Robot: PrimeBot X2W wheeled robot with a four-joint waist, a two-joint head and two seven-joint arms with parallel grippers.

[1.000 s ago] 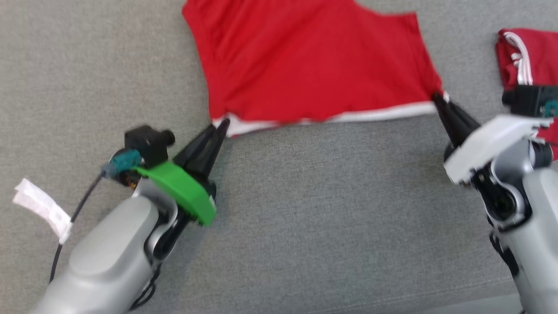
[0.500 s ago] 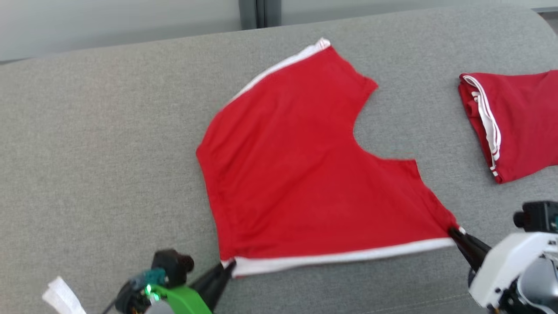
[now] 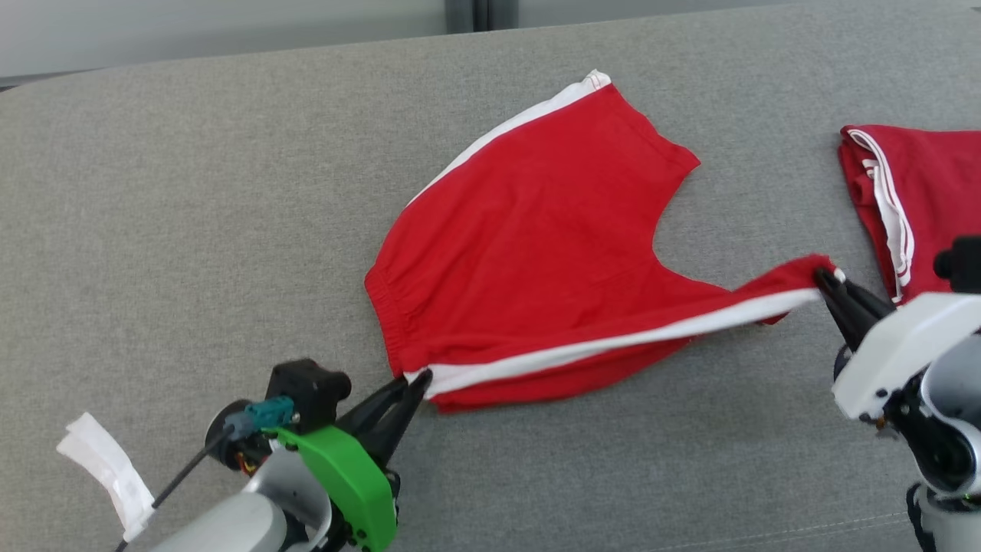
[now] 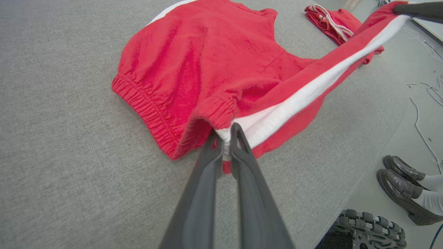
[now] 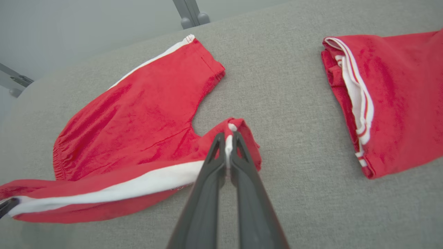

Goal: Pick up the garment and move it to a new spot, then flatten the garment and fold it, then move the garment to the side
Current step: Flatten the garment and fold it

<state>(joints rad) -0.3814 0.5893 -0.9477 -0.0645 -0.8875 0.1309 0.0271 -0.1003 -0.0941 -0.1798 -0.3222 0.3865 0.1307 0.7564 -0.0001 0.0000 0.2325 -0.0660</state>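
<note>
Garment [image 3: 536, 253] edge taut — left tool [image 3: 420, 376], right tool [image 3: 824, 274].

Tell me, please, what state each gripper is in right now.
Left gripper: closed, holding the red shorts at the waistband corner.
Right gripper: closed, holding the red shorts at the leg hem.

garment [image 3: 536, 245]: centre of cushion [image 3: 191, 192] | folded garment [image 3: 935, 192]: right of it, apart | person's shoes [image 4: 405, 183]: floor [image 4: 398, 131] beside cushion

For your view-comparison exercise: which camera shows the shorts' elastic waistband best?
Left wrist view: the waistband of the shorts lies close, its gathers sharp. The head view shows it small; the right wrist view shows it far off and soft.
</note>
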